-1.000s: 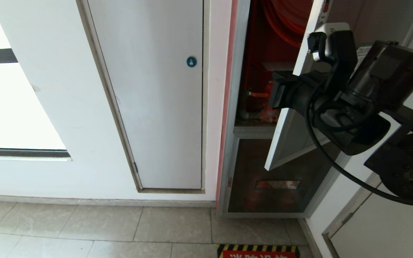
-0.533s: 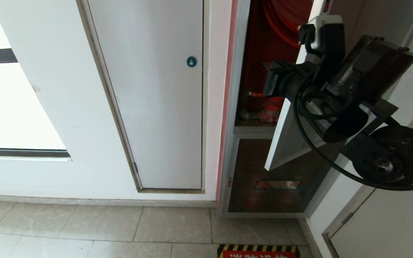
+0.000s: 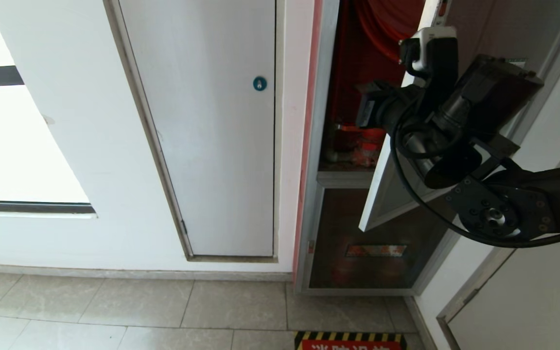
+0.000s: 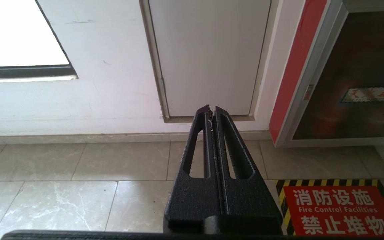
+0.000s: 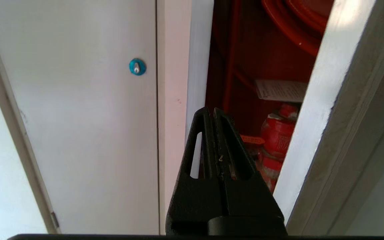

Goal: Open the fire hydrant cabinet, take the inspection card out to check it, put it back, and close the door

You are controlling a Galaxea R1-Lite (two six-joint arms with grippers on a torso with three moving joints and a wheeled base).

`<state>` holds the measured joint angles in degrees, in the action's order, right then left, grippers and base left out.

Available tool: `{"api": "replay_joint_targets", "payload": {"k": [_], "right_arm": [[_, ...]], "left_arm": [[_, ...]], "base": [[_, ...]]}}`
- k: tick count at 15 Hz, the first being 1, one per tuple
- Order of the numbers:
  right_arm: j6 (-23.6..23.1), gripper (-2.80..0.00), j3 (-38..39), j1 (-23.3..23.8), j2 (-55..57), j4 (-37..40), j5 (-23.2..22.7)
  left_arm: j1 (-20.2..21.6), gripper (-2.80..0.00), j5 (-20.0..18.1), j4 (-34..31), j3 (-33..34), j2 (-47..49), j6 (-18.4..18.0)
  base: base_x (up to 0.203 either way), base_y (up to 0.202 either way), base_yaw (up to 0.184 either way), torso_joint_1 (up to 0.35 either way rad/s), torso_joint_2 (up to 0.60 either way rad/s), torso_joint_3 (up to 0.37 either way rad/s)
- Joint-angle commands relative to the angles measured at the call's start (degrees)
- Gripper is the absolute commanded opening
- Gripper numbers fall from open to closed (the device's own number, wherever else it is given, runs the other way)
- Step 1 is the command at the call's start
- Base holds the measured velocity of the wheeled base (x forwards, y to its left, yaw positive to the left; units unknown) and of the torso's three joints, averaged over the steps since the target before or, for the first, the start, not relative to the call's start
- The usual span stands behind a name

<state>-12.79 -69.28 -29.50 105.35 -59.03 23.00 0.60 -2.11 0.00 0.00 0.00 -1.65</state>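
Hovering R gripper (image 5: 211, 115) shut, empty, beside door (image 5: 315, 110) edge.

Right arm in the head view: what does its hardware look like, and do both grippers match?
The right arm is black, built of chunky cylindrical segments with bolted round joint caps, a looping black cable and a white-topped camera block at the wrist. Both the right gripper and left gripper match: two textured black tapered fingers, each with a long slot.
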Motion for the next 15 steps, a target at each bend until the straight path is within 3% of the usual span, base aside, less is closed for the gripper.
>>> {"api": "replay_joint_targets", "payload": {"k": [1, 15], "right_arm": [[-0.13, -2.80, -1.15, 0.21, 1.29, -1.52, 0.11], [-0.13, -2.80, -7.28, 4.71, 3.98, -1.09, 0.20]], "left_arm": [[0.02, -2.80, 0.00, 0.00, 0.00, 0.06, -0.02], [0.02, -2.80, 0.00, 0.00, 0.00, 0.09, -0.02]], "base": [[0.000, 0.000, 0.000, 0.000, 0.00, 0.000], [0.000, 0.000, 0.000, 0.000, 0.00, 0.000]]}}
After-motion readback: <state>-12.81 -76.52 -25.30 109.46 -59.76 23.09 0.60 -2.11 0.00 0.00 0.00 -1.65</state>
